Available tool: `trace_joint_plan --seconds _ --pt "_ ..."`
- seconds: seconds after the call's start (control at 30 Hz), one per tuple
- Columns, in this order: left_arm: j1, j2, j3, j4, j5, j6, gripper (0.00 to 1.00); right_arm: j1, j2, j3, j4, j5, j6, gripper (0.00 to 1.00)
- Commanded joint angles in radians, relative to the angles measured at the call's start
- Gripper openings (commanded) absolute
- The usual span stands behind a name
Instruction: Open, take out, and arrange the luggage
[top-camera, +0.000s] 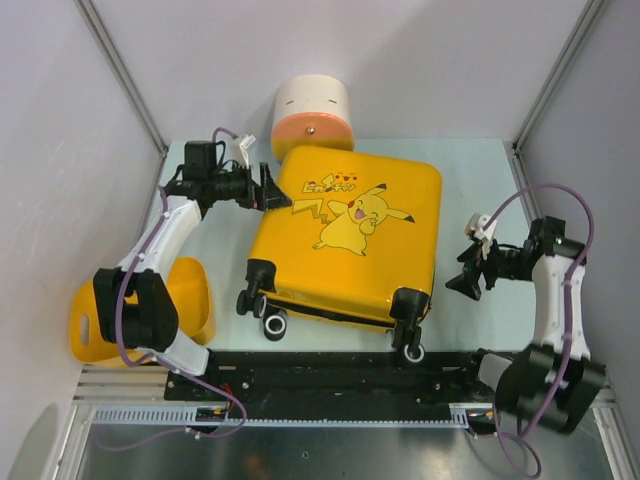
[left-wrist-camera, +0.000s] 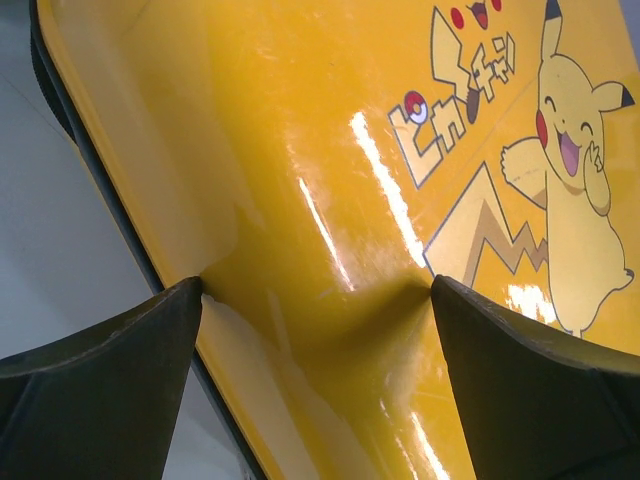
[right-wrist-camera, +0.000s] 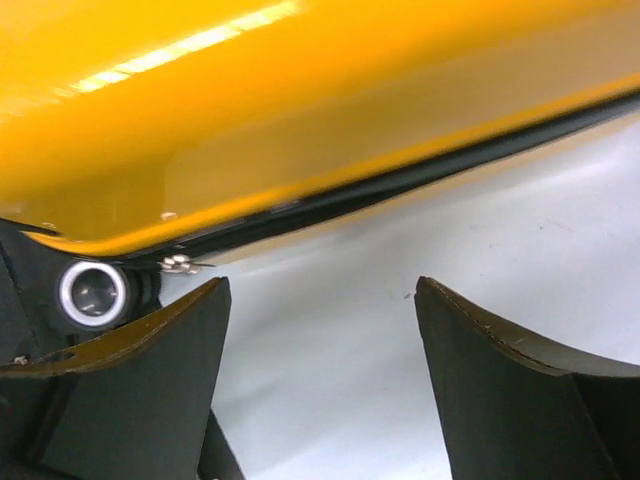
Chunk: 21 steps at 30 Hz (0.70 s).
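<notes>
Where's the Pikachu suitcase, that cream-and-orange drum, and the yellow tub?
Pikachu suitcase (top-camera: 345, 245): top view, printed lid.
cream-and-orange drum (top-camera: 312, 105): top view, cream side.
yellow tub (top-camera: 193, 300): top view, inner wall.

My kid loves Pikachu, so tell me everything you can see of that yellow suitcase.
The luggage is a glossy yellow hard-shell case with a Pikachu print on its lid, a black zipper round the seam and black wheels. It lies flat and closed on the table, wheels toward the arms. The open left gripper is at its far left corner; contact is unclear. The open right gripper stands apart from its right side.
</notes>
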Motion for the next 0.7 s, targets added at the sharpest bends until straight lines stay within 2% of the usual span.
trace_joint_plan --seconds 0.0,0.1,0.3,0.4,0.53,0.67 --pt "-0.023 -0.085 -0.026 -0.038 0.092 0.081 0.99 -0.067 0.164 0.037 -0.314 -0.053 -0.273 0.8" --pt "-0.018 -0.096 -0.024 -0.039 0.095 0.081 0.99 -0.066 0.153 -0.021 -0.314 -0.048 -0.381 0.8" --pt "-0.015 -0.111 -0.03 -0.039 0.094 0.083 0.98 -0.015 0.112 -0.131 -0.317 -0.058 -0.432 0.8" --pt "-0.015 -0.111 -0.037 -0.038 0.095 0.08 0.99 0.011 0.037 -0.157 -0.253 -0.073 -0.36 0.79" --pt "-0.015 -0.102 -0.03 -0.039 0.092 0.072 0.98 0.101 -0.071 -0.199 -0.056 -0.061 -0.142 0.79" --pt "-0.013 -0.108 -0.032 -0.038 0.086 0.075 0.98 0.222 -0.122 -0.234 -0.017 -0.042 -0.123 0.74"
